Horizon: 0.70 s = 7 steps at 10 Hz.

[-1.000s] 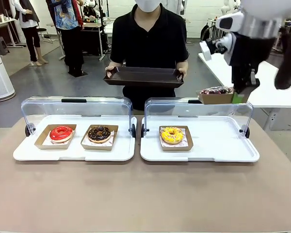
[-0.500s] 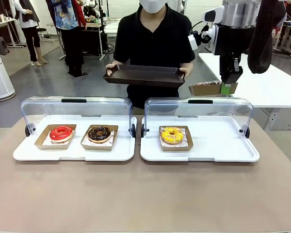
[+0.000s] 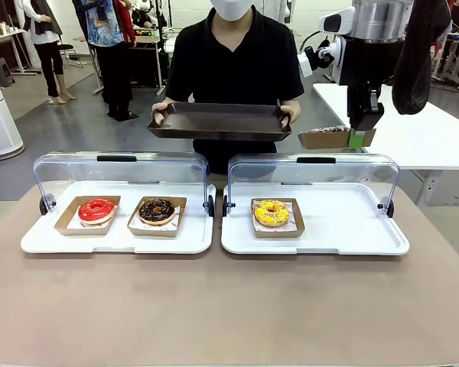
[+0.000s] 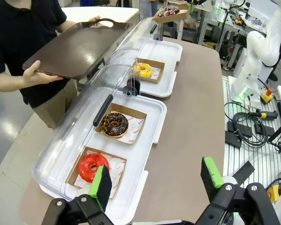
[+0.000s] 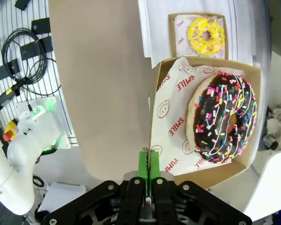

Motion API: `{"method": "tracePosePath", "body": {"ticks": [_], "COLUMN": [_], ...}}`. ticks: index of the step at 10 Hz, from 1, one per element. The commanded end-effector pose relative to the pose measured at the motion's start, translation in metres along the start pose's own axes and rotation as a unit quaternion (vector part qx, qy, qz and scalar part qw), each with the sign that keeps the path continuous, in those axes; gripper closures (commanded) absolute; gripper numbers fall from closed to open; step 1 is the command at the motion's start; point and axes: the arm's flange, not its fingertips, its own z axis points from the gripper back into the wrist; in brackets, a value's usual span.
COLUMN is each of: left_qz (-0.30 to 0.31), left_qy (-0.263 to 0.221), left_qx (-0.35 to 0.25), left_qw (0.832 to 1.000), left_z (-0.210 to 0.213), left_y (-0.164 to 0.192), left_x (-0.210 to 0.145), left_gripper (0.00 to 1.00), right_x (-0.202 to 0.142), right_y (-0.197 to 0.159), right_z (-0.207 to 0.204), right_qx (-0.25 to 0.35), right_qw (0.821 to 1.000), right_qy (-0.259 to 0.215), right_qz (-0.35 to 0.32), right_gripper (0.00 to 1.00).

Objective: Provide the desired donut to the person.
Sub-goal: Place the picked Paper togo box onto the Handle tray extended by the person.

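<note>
My right gripper [image 3: 357, 138] is shut on the edge of a cardboard box [image 3: 330, 139] that carries a chocolate donut with coloured sprinkles [image 5: 225, 117]. In the right wrist view the green pads [image 5: 146, 161] pinch the box wall. The box hangs above the right case's raised lid, just right of the dark brown tray [image 3: 218, 122] that the person [image 3: 237, 61] in a black polo holds with both hands. My left gripper [image 4: 157, 178] is open above the table's near left end, with nothing between its fingers.
Two white cases [image 3: 118, 238] with raised clear lids [image 3: 314, 172] stand side by side. The left one holds a red donut [image 3: 96, 209] and a chocolate donut [image 3: 157, 209], the right one a yellow donut [image 3: 271, 212]. Other people stand far back left.
My right gripper lifted the boxed sprinkled donut up and left toward the person, then held still. The person shifted the brown tray slightly left and tilted it forward.
</note>
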Motion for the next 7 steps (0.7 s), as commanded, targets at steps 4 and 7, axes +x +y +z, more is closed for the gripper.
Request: {"method": "tracePosePath", "body": {"ticks": [4,7], "left_qz": [-0.001,-0.001], "left_qy": [-0.005,-0.005], "left_qx": [-0.002,-0.002], "left_qw": [1.0,1.0], "left_z": [0.0029,0.0029], "left_y": [-0.0003,-0.0003], "left_x": [0.0009,0.0009], "left_gripper": [0.0,0.0], "right_x": [-0.0021,-0.0021], "right_y": [0.0039,0.0039], "right_z": [-0.0011,-0.0011], "right_qx": [-0.001,-0.001], "right_qw": [1.0,1.0], "right_qy": [0.004,0.004], "right_qz": [-0.003,-0.003], "right_gripper": [1.0,1.0]}}
